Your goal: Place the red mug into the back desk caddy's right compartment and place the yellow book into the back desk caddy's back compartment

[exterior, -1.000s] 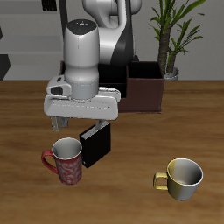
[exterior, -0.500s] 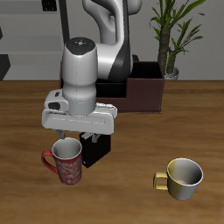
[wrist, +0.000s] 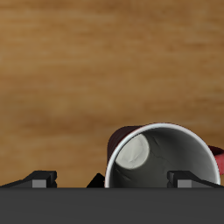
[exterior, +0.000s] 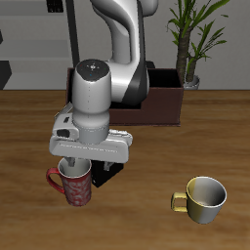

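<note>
Wooden bench shown with the red mug upright near its front edge, the hand poised open and empty directly above; rigid, probably smooth-glazed, it is best gripped across the rim wall.

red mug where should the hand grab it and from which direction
Probably by the rim wall, coming straight down from above. The red mug stands upright with its mouth open to the top, and the hand hangs right over it. One finger inside and one outside the wall, on a part of the rim away from the handle, looks like the simplest pinch.
</note>
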Motion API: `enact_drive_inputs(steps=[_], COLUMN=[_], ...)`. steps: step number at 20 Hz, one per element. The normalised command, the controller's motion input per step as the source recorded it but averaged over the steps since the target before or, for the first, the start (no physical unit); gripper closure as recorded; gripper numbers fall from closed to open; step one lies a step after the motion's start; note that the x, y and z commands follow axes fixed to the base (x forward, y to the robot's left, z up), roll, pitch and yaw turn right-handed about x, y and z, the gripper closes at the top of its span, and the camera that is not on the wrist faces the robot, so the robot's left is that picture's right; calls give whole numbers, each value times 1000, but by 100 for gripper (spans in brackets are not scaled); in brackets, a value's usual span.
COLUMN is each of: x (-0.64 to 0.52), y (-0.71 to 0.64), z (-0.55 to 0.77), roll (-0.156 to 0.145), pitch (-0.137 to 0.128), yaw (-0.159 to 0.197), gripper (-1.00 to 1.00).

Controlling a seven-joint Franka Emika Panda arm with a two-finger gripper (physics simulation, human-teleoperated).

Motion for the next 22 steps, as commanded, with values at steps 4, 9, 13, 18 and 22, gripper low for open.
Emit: enact_drive_inputs(steps=[4, 9, 13, 18, 22], x=[30, 47, 32, -44, -51], y=[-15, -20, -41, -3, -57], z=[-196, -285, -229, -21, 239], roll=[-13, -5, -7, 2, -13], pitch=[31, 41, 23, 1, -54], yaw=[-11, -19, -31, 0, 9], gripper=[-100, -100, 100, 100, 100])
